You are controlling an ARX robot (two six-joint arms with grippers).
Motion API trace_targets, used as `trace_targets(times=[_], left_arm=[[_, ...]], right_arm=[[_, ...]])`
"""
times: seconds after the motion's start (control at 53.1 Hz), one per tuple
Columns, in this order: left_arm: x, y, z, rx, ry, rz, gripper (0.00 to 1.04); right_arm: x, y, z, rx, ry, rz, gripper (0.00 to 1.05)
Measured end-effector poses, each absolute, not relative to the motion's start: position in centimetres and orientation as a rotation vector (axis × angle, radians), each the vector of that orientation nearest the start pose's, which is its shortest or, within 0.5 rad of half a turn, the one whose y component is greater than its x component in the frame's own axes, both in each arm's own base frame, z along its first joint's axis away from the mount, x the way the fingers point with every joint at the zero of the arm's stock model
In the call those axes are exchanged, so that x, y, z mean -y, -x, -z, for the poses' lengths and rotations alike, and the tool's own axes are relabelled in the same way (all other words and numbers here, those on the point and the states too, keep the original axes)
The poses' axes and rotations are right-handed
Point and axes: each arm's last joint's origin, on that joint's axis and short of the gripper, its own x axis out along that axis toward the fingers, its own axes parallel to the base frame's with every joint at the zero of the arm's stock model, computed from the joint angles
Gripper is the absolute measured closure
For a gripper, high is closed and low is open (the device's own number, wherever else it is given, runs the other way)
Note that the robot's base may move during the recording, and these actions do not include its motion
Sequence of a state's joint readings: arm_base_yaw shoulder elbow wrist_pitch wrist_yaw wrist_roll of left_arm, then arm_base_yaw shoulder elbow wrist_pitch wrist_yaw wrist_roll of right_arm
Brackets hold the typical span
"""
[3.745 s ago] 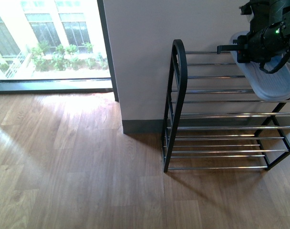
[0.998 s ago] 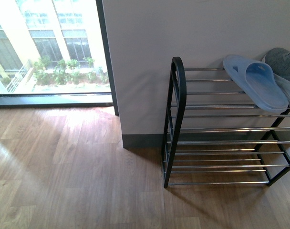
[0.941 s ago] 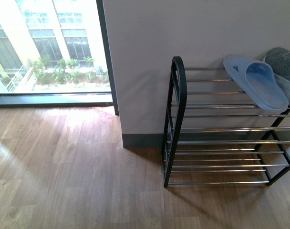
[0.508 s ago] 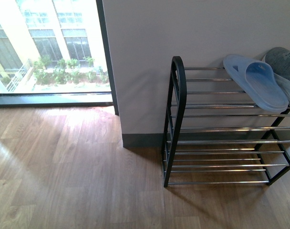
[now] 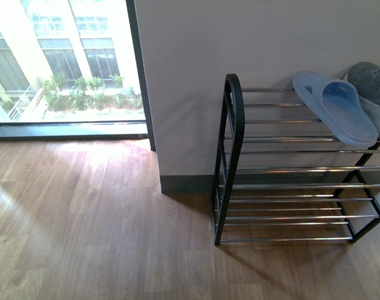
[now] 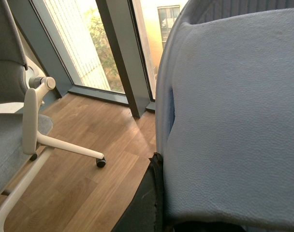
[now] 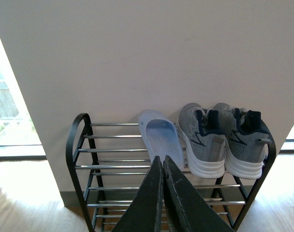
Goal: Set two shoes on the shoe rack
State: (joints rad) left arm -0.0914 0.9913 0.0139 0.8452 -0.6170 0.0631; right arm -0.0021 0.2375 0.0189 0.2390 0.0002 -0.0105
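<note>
1. The 2 grey knit sneakers (image 7: 223,140) stand side by side on the top tier of the shoe rack (image 7: 118,166), heels toward the camera, toes toward the white wall (image 7: 137,58); the right wrist view shows both whole, touching each other.
2. The front view catches only a grey sliver of 1 sneaker (image 5: 372,80) at its right edge.
3. A pale blue slipper (image 7: 161,140) lies on the same tier just beside the sneakers, on the side nearer the rack's black arched frame; the front view shows it angled across the chrome rods.
4. The lower tiers are bare rods in both views.
5. The right claw (image 7: 162,193) is clenched, its dark fingers pressed together, gripping nothing, in front of the rack.
6. The left wrist view alone shows a second pale blue slipper (image 6: 234,116) filling the frame, right up against the left claw; whether the claw grips it I cannot tell.
7. That view also shows a white office chair (image 6: 21,111) on the wood floor (image 6: 94,145) by the window (image 6: 89,43).
</note>
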Motion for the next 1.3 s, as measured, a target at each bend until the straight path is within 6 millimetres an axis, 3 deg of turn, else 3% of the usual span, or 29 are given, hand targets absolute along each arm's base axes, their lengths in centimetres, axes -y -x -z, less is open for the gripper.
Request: trace_targets(times=[0.471,0.546,0.753,0.979,1.205,1.299], left_arm=[[-0.3,-15.4,-14.3,-0.142,-0.108,-0.521,1.03],[-0.3,-15.4,-14.3,-0.142,-0.108,-0.521,1.03],[-0.3,-15.4,-14.3,-0.142,-0.108,-0.521,1.03],[-0.3,-15.4,-14.3,-0.142,-0.108,-0.524,1.03],[-0.3,-15.4,-14.3,-0.141,-0.107,-0.523,1.03],[0.1,-15.6,-14.5,-0.214,-0.018,-0.321,1.03]], right_arm=[[0.0,-9.7,-17.0,0.013,0.011,0.002,1.02],[0.0,-9.7,-17.0,0.014,0.011,0.002,0.85],[0.0,-9.7,-17.0,0.014,0.011,0.002,0.55],[0.0,-9.7,-17.0,0.015,0.011,-0.002,0.08],[0.0,-9.7,-17.0,0.015,0.010,-0.001,0.09],[0.0,-9.7,-17.0,0.014,0.010,0.006,0.09]])
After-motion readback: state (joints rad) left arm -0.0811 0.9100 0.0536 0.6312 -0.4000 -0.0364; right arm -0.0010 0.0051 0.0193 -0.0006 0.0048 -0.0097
